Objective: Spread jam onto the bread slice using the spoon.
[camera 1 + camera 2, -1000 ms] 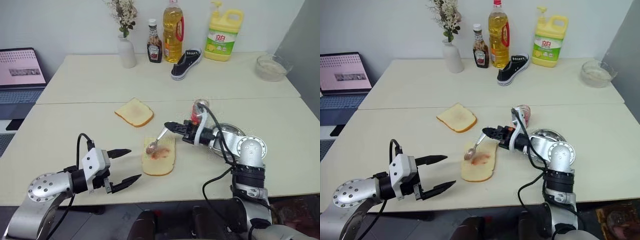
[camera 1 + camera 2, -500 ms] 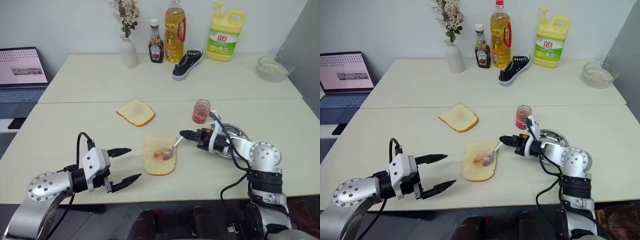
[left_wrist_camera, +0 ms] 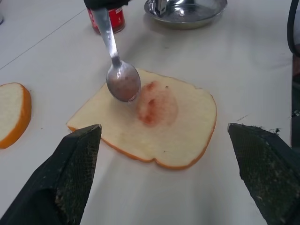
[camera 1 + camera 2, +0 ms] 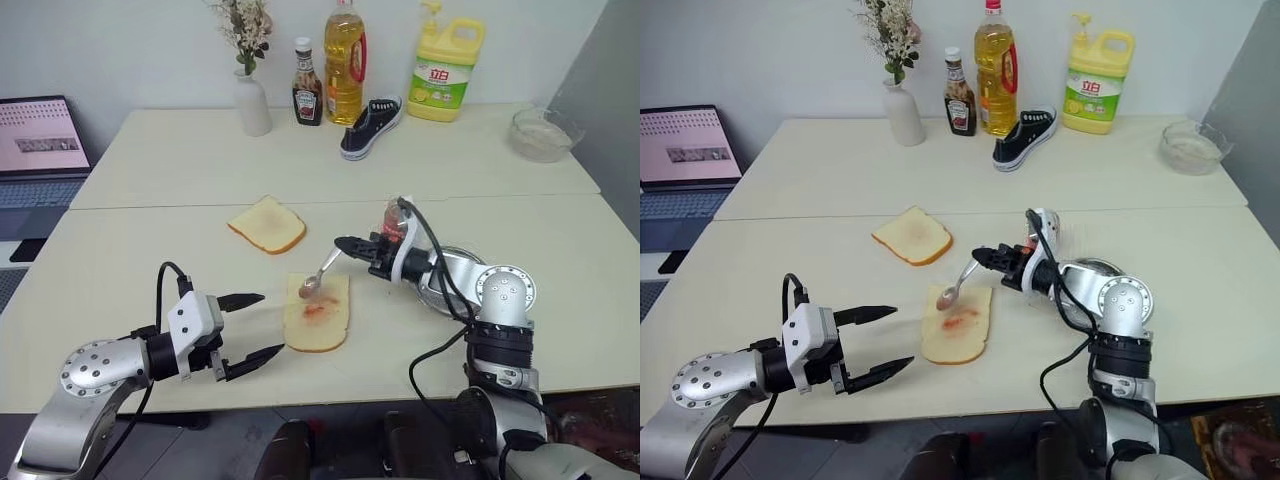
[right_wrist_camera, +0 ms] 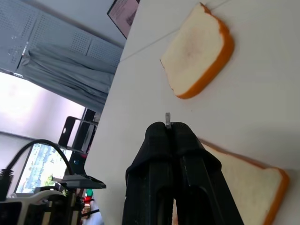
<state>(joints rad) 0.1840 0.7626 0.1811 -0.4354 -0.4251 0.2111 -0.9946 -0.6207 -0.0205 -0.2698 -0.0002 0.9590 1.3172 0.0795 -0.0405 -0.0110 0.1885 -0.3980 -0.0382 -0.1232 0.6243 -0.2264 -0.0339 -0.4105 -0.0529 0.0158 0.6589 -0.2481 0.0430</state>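
Spoon held over the bread slice, a jam smear on its centre.

The spoon (image 4: 320, 274) is pinched by its handle between the pressed-together fingers of the right gripper (image 4: 345, 244), its bowl raised just above the far edge of the bread slice (image 4: 318, 317), which lies flat on the worktop (image 4: 150, 250). The jam (image 3: 156, 101) is seen as a red-pink smear on the slice. The left gripper (image 4: 252, 324) is held near the slice's left side, fingers spread wide and empty.

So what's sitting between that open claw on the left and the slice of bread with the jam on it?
Nothing: in the left eye view, bare table separates the left gripper from the bread slice.
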